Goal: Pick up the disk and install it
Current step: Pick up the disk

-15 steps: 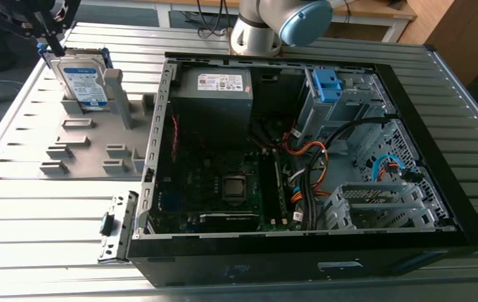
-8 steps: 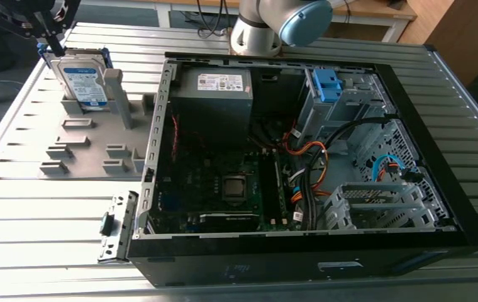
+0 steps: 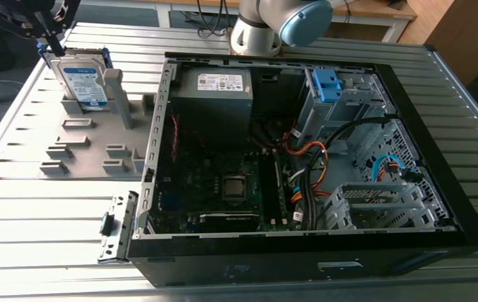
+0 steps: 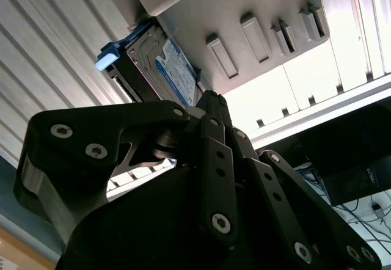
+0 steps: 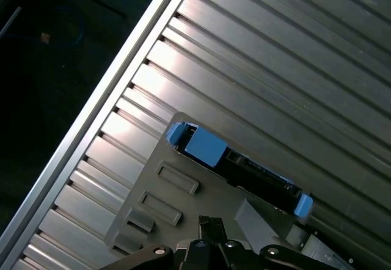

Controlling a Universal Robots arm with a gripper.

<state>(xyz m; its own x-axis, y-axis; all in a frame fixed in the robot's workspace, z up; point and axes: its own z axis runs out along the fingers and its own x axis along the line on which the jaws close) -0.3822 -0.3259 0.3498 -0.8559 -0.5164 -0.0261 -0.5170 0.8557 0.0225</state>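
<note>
The disk (image 3: 82, 78), a silver drive with a white-and-blue label in a blue caddy, stands on edge in a grey holder (image 3: 80, 145) at the exterior view's upper left. My gripper (image 3: 52, 44) hangs just above the disk's top far corner. The second wrist view has the disk (image 4: 174, 74) lying just past my gripper (image 4: 211, 99), whose fingertips meet with nothing between them. In the first wrist view I look down on the disk's top edge (image 5: 244, 163), with my gripper (image 5: 211, 224) a short way off it.
An open black computer case (image 3: 440, 189) lies flat and takes up the middle and the exterior view's right. Inside it are a grey power-supply box (image 3: 214, 94), a drive bay with a blue bracket (image 3: 327, 85) and loose cables (image 3: 306, 170). The ribbed metal table (image 3: 38, 207) surrounds it.
</note>
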